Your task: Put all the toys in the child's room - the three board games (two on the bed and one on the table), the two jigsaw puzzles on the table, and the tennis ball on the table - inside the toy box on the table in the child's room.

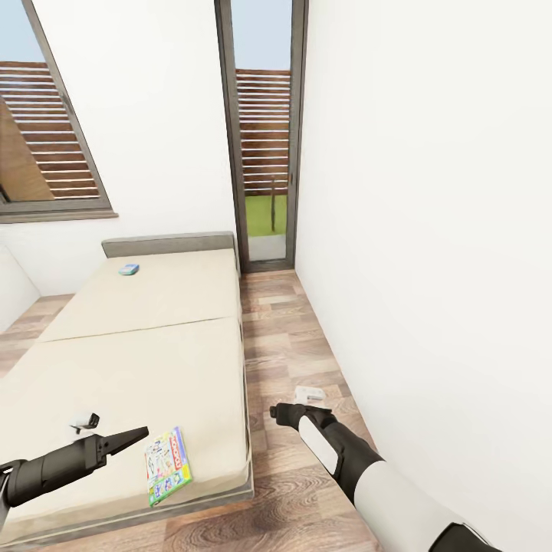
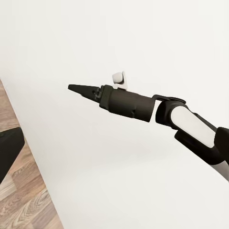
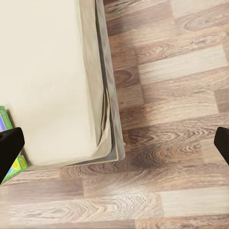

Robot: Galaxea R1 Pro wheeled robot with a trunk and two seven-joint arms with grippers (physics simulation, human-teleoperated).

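- the left gripper [image 1: 142, 433] reaches out over the near end of the bed [image 1: 138, 360], its dark fingers spread wide apart and nothing held.
- it hangs just beside the white-and-green board game [image 1: 167, 465], which lies flat on the mattress near the bed's near right corner; the fingertips are close to the box's upper left edge but do not touch it.
- the right gripper [image 1: 277, 412] is held over the wood floor [image 1: 284, 345] to the right of the bed, between the bed and the white wall [image 1: 429, 230].
- in the right wrist view its two dark fingers [image 3: 9, 150] sit at opposite edges of the picture, spread wide apart, with bare floor and the bed's corner between them and nothing gripped.
- that same view catches a sliver of the white-and-green board game [image 3: 10, 164] on the mattress, close to one fingertip.
- in the left wrist view the right gripper [image 2: 72, 88] is seen side on against the white wall, so its spread cannot be judged from that angle.
- the smaller blue board game [image 1: 129, 269] lies far up the bed, near the grey headboard [image 1: 169, 244], well apart from both arms.
- a narrow glass door [image 1: 264, 130] stands beyond the headboard, and a window [image 1: 46, 130] is set in the wall to the left.
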